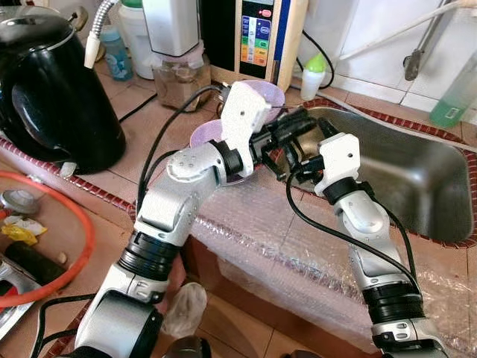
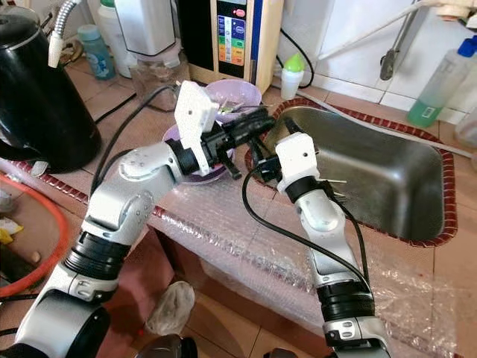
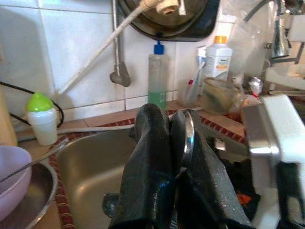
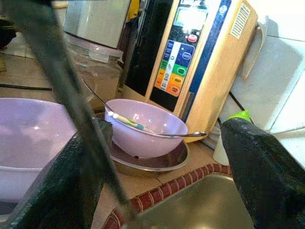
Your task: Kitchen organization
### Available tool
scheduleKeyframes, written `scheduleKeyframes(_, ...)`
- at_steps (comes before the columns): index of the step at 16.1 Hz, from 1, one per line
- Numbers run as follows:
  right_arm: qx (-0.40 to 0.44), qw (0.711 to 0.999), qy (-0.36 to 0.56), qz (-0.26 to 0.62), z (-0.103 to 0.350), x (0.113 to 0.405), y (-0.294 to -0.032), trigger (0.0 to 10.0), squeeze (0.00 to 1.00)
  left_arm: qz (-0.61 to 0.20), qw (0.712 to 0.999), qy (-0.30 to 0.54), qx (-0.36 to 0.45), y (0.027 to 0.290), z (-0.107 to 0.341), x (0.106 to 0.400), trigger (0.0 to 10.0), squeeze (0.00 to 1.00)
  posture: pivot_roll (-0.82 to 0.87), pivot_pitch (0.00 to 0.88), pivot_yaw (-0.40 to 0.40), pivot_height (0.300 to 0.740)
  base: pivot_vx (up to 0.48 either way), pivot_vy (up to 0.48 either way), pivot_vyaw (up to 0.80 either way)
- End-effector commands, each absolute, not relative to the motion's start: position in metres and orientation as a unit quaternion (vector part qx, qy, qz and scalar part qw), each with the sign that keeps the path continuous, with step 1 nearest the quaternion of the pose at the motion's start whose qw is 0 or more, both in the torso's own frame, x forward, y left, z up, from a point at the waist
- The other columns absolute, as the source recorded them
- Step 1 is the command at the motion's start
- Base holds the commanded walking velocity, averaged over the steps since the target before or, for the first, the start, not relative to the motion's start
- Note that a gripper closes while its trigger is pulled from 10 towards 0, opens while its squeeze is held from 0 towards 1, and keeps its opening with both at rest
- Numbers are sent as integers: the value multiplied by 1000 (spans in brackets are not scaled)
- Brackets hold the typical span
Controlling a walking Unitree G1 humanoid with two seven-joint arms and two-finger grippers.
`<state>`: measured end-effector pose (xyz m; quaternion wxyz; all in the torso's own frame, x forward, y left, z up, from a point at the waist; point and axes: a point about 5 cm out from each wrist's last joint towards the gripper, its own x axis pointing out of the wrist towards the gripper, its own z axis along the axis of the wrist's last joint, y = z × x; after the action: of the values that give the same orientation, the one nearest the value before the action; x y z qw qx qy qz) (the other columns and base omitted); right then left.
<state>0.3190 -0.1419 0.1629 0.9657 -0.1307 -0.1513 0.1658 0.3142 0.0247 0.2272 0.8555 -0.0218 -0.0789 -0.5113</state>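
Note:
My left gripper [image 1: 298, 125] reaches over the sink's left rim and is shut on a metal spoon [image 3: 187, 136], whose shiny edge shows between the black fingers [image 3: 147, 143]. Just below it my right gripper [image 2: 257, 168] is open, its fingers [image 4: 259, 162] spread wide and pointing towards the bowls. A small purple bowl [image 4: 145, 126] on a steel plate [image 4: 152, 164] holds another spoon. A larger purple bowl [image 2: 195, 170] lies partly hidden under my left forearm. The steel sink [image 2: 387, 168] looks bare from the head views.
A black kettle [image 1: 52, 89] stands at the far left, and a water machine [image 1: 261, 37] against the back wall. A green-capped bottle [image 1: 314, 74] and a green soap bottle [image 1: 455, 97] stand behind the sink. Bubble wrap [image 1: 298, 253] covers the counter's front edge.

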Motion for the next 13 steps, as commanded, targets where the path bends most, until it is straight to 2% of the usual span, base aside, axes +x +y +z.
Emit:
scheduleKeyframes(1,-131,966,-151,166,164,322,-144,0,0,-519,850,-83,-12,21,229,311,0,0,-25,16,51,740,0,0,0)
scheduleKeyframes(13,-125,973,-111,157,158,333,-153,0,0,-474,876,-83,31,34,213,318,0,0,-15,19,36,740,0,0,0)
